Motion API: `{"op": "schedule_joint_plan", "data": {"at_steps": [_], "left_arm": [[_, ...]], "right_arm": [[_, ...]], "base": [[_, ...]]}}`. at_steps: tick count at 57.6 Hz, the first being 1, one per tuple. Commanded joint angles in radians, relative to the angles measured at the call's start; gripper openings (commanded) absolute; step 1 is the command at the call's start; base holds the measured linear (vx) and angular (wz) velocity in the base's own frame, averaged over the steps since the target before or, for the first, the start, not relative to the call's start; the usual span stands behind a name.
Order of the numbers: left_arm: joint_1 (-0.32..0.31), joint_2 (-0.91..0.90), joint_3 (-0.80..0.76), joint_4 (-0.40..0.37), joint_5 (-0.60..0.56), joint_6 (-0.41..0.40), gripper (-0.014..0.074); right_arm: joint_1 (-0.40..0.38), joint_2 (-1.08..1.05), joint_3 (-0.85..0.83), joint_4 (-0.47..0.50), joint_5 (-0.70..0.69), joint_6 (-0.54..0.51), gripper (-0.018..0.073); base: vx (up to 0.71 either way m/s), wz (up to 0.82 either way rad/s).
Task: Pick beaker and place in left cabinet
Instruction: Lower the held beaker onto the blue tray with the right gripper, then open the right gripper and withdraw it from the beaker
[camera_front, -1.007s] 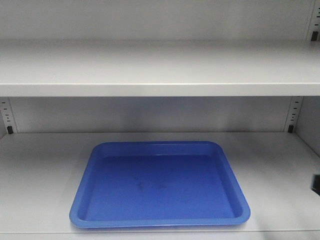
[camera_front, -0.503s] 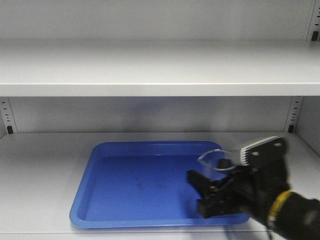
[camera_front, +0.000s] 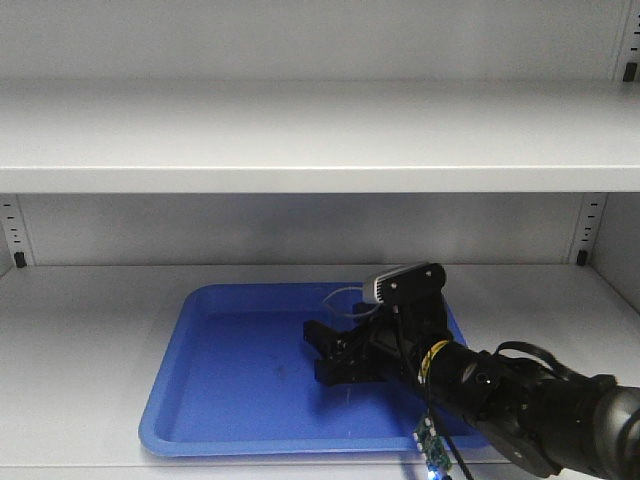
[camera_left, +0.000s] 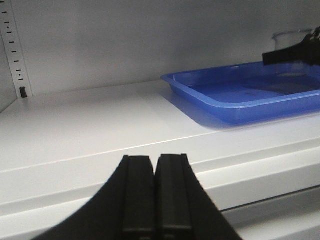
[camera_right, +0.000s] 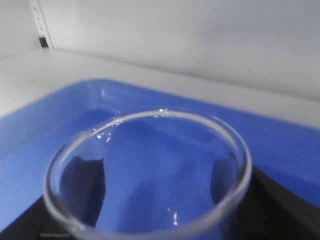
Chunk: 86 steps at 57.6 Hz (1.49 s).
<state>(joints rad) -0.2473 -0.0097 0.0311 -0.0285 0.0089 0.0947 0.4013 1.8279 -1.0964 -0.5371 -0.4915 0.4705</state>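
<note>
Clear round glass beaker (camera_right: 150, 170) gripped in black right claw (camera_front: 338, 355) over glossy blue plastic tray (camera_front: 230, 400) on matte grey left cabinet (camera_front: 300, 140) shelf. Base hidden; markings unreadable. Left claw (camera_left: 151, 195) closed, empty, cut off below.

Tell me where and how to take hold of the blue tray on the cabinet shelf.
Grip the blue tray by its raised front rim, coming from the open front of the left cabinet. The rim is a thin upturned lip near the shelf edge; the right claw with the beaker occupies the right side, so take front-left.
</note>
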Motion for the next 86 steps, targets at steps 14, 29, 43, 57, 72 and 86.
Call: {"op": "schedule_joint_plan", "data": {"at_steps": [14,29,43,57,72,86], "left_arm": [[-0.006,-0.017,0.016,-0.008,-0.084,-0.003,0.0001],[-0.006,-0.017,0.016,-0.008,-0.084,-0.003,0.0001],[-0.006,-0.017,0.016,-0.008,-0.084,-0.003,0.0001],[-0.006,-0.017,0.016,-0.008,-0.084,-0.003,0.0001],[-0.006,-0.017,0.016,-0.008,-0.084,-0.003,0.0001],[-0.006,-0.017,0.016,-0.008,-0.084,-0.003,0.0001]], "right_arm": [[-0.001,-0.031,-0.038,0.013,-0.093,-0.005,0.0095],[-0.001,-0.031,-0.038,0.013,-0.091,0.0,0.0335],[-0.001,-0.031,-0.038,0.013,-0.09,0.0,0.0579],[-0.001,-0.055,-0.038,0.013,-0.082,0.0,0.0626],[-0.001,-0.154,-0.038,0.011,-0.067,0.0,0.0599],[-0.001,-0.243,-0.038,0.006,-0.016,0.0,0.0552]], "base": [[0.0,0.0],[0.0,0.0],[0.0,0.0],[0.0,0.0],[0.0,0.0],[0.0,0.0]]}}
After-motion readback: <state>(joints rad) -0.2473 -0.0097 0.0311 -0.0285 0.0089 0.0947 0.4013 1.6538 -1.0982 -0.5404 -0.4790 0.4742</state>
